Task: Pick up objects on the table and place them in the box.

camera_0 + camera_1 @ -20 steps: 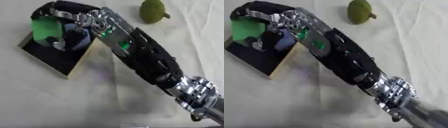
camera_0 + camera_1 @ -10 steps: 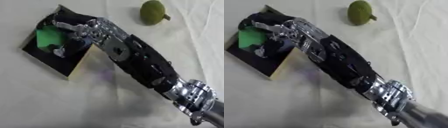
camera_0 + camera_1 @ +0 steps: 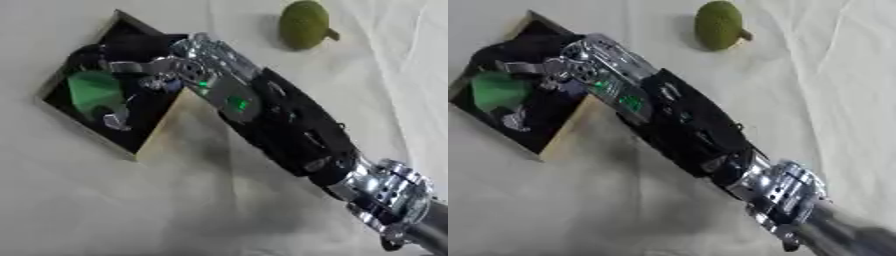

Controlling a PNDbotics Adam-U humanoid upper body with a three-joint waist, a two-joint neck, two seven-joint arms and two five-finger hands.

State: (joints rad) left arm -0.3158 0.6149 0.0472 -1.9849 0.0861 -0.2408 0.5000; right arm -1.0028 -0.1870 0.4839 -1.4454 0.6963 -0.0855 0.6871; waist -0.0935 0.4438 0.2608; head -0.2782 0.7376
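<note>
Reaching into the box (image 3: 149,145), the right hand (image 3: 162,75) had its fingers spread and relaxed around the green object (image 3: 92,92), which lay inside, between them, seemingly light and soft. Farther off on the counter (image 3: 105,210), the green fruit (image 3: 304,24) looked firm, best cupped around its middle, its stem pointing right.

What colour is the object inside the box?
Green object, inside the box; clearest in the left eye view.
</note>
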